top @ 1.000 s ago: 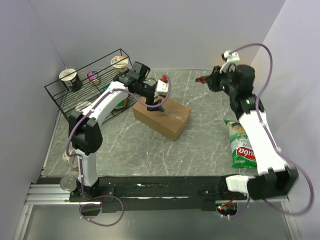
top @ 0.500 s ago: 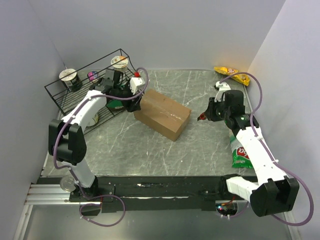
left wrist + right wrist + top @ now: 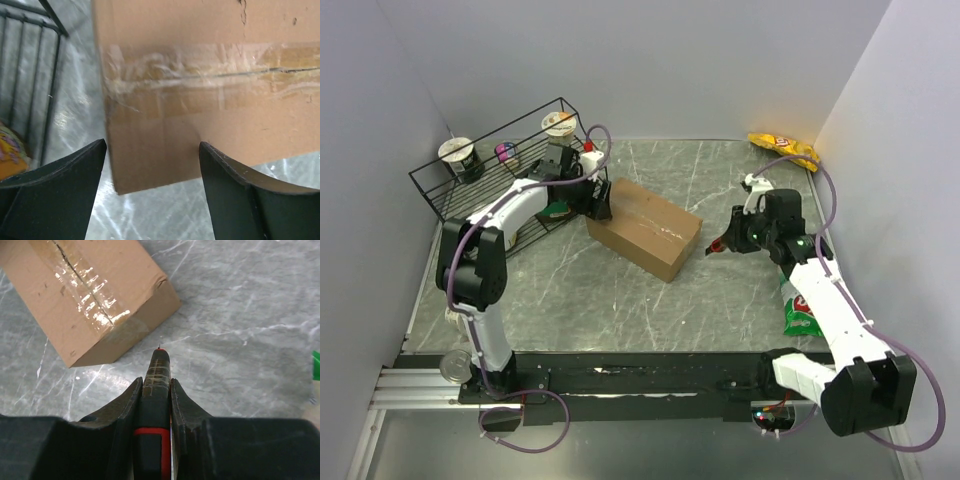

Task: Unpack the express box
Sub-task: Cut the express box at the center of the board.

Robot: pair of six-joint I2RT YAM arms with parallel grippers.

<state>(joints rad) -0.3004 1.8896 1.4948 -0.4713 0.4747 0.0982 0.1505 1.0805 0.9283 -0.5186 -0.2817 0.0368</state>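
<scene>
Brown express box (image 3: 645,229) on grey, white-veined table (image 3: 610,300); black-and-red cutter (image 3: 154,390).

A black wire rack (image 3: 485,180) stands close beside the brown taped cardboard box (image 3: 645,228), leaving a narrow gap. In front and right of the box, grey marble tabletop (image 3: 610,300) lies open.

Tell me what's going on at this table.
Two robot arms are working on the express box, which is taped shut. The left gripper hangs open over the box's end beside the wire rack. The right gripper is shut on a slim black tool, its tip aimed at the box, not touching.
</scene>
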